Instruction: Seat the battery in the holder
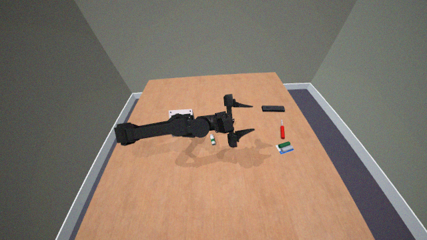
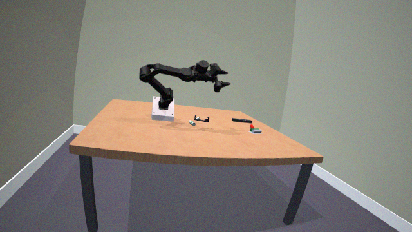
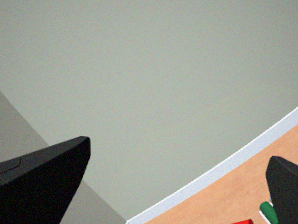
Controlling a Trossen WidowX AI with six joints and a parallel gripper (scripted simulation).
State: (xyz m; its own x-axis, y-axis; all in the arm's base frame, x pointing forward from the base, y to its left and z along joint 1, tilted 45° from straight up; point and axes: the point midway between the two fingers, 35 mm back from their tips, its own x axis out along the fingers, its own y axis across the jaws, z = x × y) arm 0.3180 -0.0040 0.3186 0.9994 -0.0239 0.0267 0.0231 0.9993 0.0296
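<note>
The battery (image 1: 212,139) (image 2: 192,122), a small white cylinder with green bands, lies on its side on the wooden table (image 1: 213,200) (image 2: 129,138), a little in front of the arm's base. The black holder (image 2: 200,120) sits just right of it in the exterior view; the arm hides it in the top view. My gripper (image 1: 248,118) (image 2: 228,78) (image 3: 180,156) is open wide and empty. It hangs high above the table, pointing roughly level, above and beyond the holder. The wrist view shows neither battery nor holder.
A flat black bar (image 1: 273,108) (image 2: 242,120), a red screwdriver (image 1: 282,130) (image 2: 252,126) and a small pad with green and grey cylinders (image 1: 285,147) (image 2: 256,130) lie at the right. The arm's white base (image 1: 180,112) (image 2: 163,113) stands at the left.
</note>
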